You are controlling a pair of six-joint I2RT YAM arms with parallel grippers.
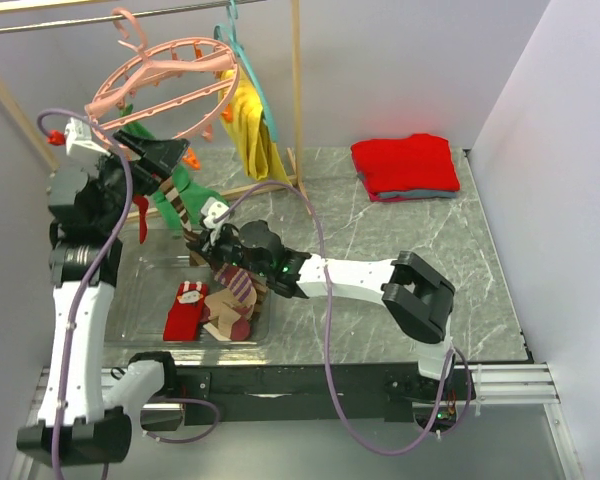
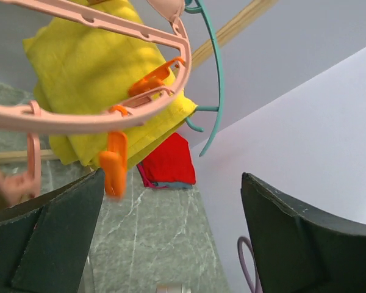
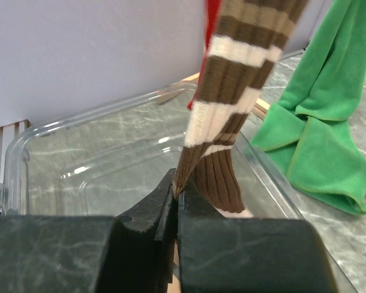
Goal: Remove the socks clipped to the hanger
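**Right arm pinches a hanging striped sock; left fingers wait open by the ring**

Top external: The hanger (image 1: 165,85), a pink spoked ring, hangs tilted from a rod at the upper left. The left gripper (image 1: 172,152) sits just under the ring's near edge, its dark fingers apart. A brown-striped sock (image 1: 187,218) drops from the ring beside a green cloth (image 1: 168,200). The right gripper (image 1: 200,240) meets the sock's lower end above a clear tray (image 1: 145,285). In the tray lie a red sock (image 1: 185,310) with a white pattern too small to read and a beige sock (image 1: 235,292) with maroon stripes. A yellow garment (image 1: 250,130) hangs on a teal hanger (image 1: 242,55) just right of the ring. A folded red cloth (image 1: 405,165) lies well apart on the marble table (image 1: 380,240).

Left wrist: The fingers (image 2: 49,238) are spread wide with nothing between them. The ring's rim crosses above them, and an orange clip (image 2: 114,165) dangles from it, gripping nothing. The yellow garment, teal hanger and red cloth lie behind.

Right wrist: The fingers are pressed together, pinching the sock's lower end. The sock rises taut out of frame, brown with cream bands, over the tray, with the green cloth to its right.
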